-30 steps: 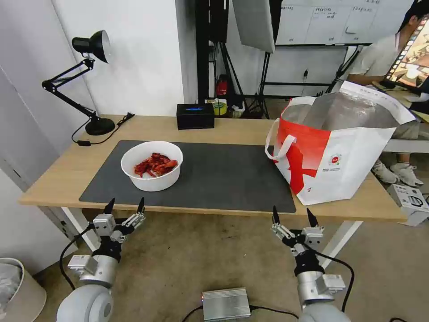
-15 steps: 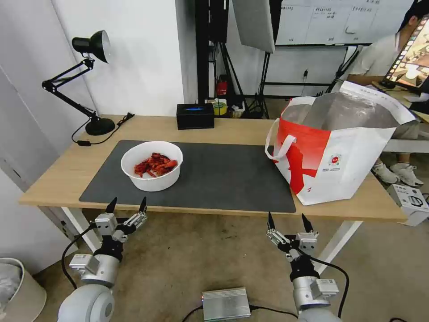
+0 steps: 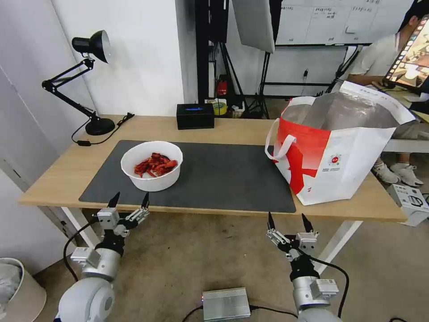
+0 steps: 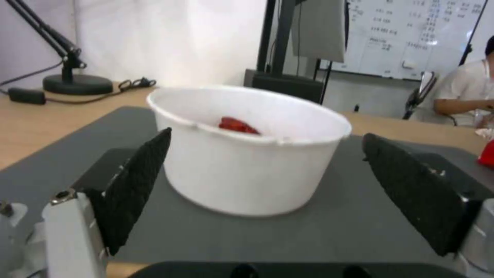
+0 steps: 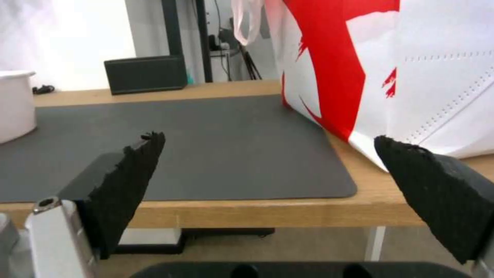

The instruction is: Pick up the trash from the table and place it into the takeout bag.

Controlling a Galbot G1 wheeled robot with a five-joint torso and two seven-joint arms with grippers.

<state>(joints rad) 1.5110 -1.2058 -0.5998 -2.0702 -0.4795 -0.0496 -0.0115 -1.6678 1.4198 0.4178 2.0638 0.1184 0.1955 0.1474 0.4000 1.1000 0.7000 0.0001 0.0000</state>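
Advancing slightly toward the white bowl of red shells (image 3: 152, 166), left claw (image 3: 130, 201) gapes open; right claw (image 3: 286, 219) open in front of table (image 3: 58, 176); light, stiff rim suits gripping.

1. My left gripper (image 3: 130, 199) is in the lower left of the head view, with its two black fingertips pointing up and spread apart.
2. My left arm goes down from it to the bottom left corner of the frame.
3. My right gripper (image 3: 288, 220) is in the lower right of the centre, a bit lower in the frame than the left one.
4. Its jaws are also wide apart and hold nothing.
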